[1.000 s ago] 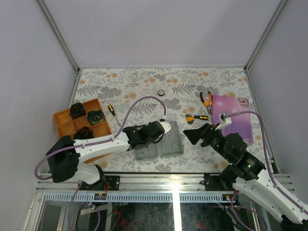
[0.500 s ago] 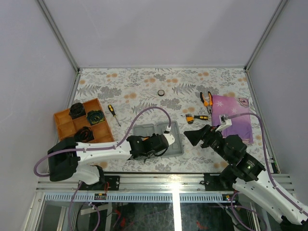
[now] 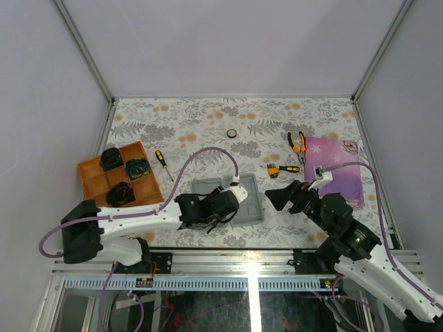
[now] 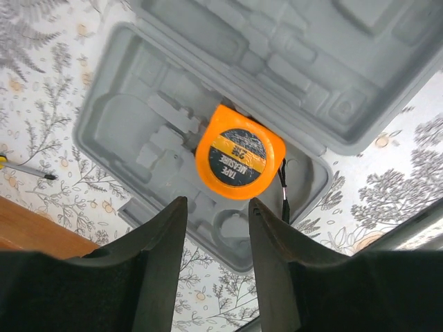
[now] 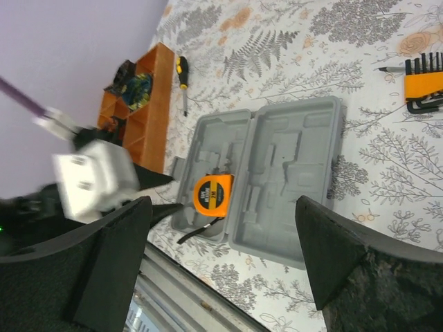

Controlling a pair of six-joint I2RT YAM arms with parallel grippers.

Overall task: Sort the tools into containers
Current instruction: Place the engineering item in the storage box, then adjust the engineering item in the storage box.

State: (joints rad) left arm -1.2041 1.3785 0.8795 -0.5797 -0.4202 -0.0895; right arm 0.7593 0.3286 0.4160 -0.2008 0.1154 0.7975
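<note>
1. The tape measure [image 4: 239, 152] has been let go; the left gripper [image 4: 217, 205] is now parted and drawn back.
2. It is seated mid-frame in the case [image 4: 111, 124], beside the hinge.
3. The right gripper [image 3: 278, 196] is held spread wide, just right of the case edge.

Counted on the bench [image 3: 187, 117]:
- One grey hinged tool case [image 4: 124, 124], two halves.
- One orange tape measure [image 4: 239, 160].
- Two black-and-yellow screwdrivers [image 3: 161, 161].
- One pair of orange-and-black pliers [image 3: 297, 142].
- One black-and-orange bit set [image 3: 282, 169].
- One small black tape ring [image 3: 232, 133].
- One purple cloth [image 3: 339, 173].
- One orange wooden tray [image 3: 92, 181] holding three dark round items [image 3: 136, 167].
- Two robot arms [image 3: 138, 216], one hand each: left hand [image 4: 216, 207], right hand [image 5: 223, 204].
</note>
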